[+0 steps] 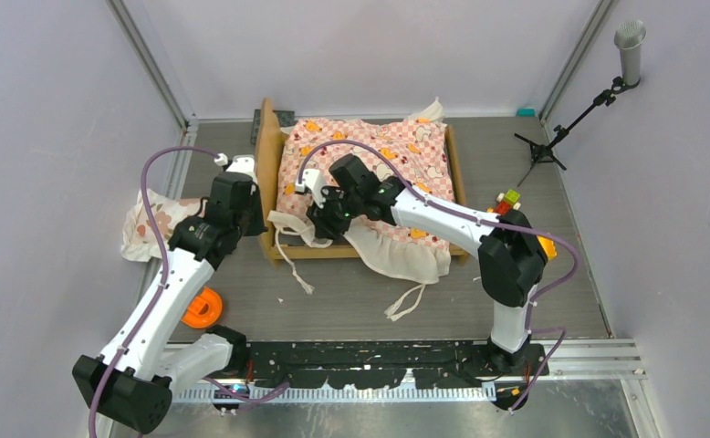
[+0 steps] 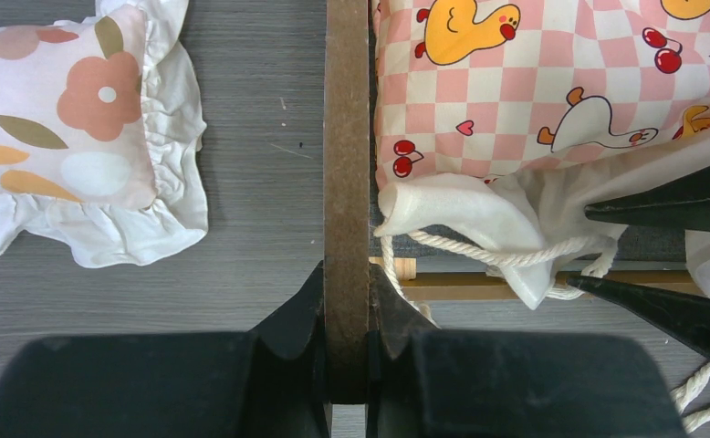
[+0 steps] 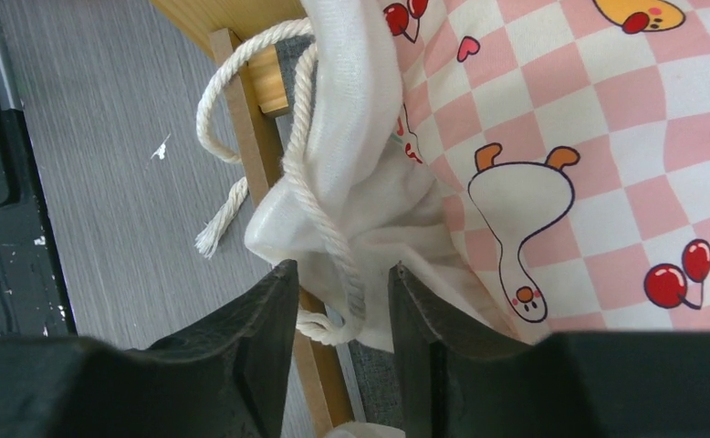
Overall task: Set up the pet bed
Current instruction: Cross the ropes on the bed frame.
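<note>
Grey table (image 1: pixel 351 292) under it all. Nearest me, a loose cord (image 1: pixel 404 303) trails off the bed (image 1: pixel 267 146). Next, my L pincer (image 2: pixel 346 283) is clamped on the bed's end board (image 2: pixel 346 137), prob. to keep it steady. My R pincer (image 3: pixel 339 274) is apart, w/ a sheet (image 3: pixel 561 137) corner & cord between the jaws, not squeezed yet. Bed sits mid-table, sheet spread over it to the far end. Pillow (image 1: pixel 146 219) lies L of it.

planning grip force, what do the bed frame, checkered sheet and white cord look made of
Pet bed frame: wood, apparently unfinished; matte tan face, brown fibrous cut edge, possibly pressed board.
Checkered sheet: thin printed fabric, cotton-like; matte, folds softly.
White cord: twisted fibre rope, probably cotton; visible strands, frayed end.
</note>
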Controlling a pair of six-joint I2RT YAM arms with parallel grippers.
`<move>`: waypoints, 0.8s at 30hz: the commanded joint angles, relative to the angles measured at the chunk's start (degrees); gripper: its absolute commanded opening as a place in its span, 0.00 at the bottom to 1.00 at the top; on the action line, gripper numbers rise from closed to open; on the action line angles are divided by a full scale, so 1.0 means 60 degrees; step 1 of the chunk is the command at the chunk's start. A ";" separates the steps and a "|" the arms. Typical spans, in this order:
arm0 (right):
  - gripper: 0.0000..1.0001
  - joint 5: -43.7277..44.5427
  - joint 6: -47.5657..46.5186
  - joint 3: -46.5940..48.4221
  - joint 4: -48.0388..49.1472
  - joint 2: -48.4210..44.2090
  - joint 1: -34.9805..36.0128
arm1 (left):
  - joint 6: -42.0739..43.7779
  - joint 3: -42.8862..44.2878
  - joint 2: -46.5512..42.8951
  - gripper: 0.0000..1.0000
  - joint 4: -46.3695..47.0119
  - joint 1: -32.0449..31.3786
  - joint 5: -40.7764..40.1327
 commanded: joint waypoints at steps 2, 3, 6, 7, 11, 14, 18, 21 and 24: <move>0.39 -0.0117 -0.0051 0.0405 0.0382 0.0016 0.0038 | -0.0304 -0.0009 0.0056 0.00 0.0630 0.0108 0.0506; 0.36 -0.0159 -0.0012 0.0367 0.0384 -0.0011 0.0041 | -0.0304 -0.0011 0.0070 0.00 0.0631 0.0108 0.0506; 0.26 -0.0246 0.0214 0.0265 0.0475 -0.0209 0.0041 | -0.0293 -0.0002 0.0075 0.00 0.0621 0.0108 0.0535; 0.21 -0.0269 0.0324 0.0229 0.0533 -0.0281 0.0040 | -0.0288 -0.0007 0.0075 0.00 0.0626 0.0118 0.0524; 0.04 -0.0437 0.0899 0.0177 0.0802 -0.0574 0.0041 | -0.0303 0.0011 0.0052 0.00 0.0630 0.0123 0.0546; 0.01 -0.0422 0.1694 0.0246 0.1112 -0.0665 0.0028 | -0.0299 0.0037 0.0069 0.00 0.0623 0.0123 0.0550; 0.01 -0.0291 0.3026 0.0830 0.0898 -0.0438 0.0010 | -0.0290 0.0072 0.0053 0.00 0.0587 0.0137 0.0564; 0.01 -0.0207 0.3967 0.1060 0.0942 -0.0359 -0.0005 | -0.0266 0.0094 0.0046 0.00 0.0558 0.0138 0.0564; 0.01 -0.0311 0.5044 0.1071 0.1340 -0.0364 -0.0043 | -0.0260 0.0112 0.0060 0.00 0.0531 0.0149 0.0564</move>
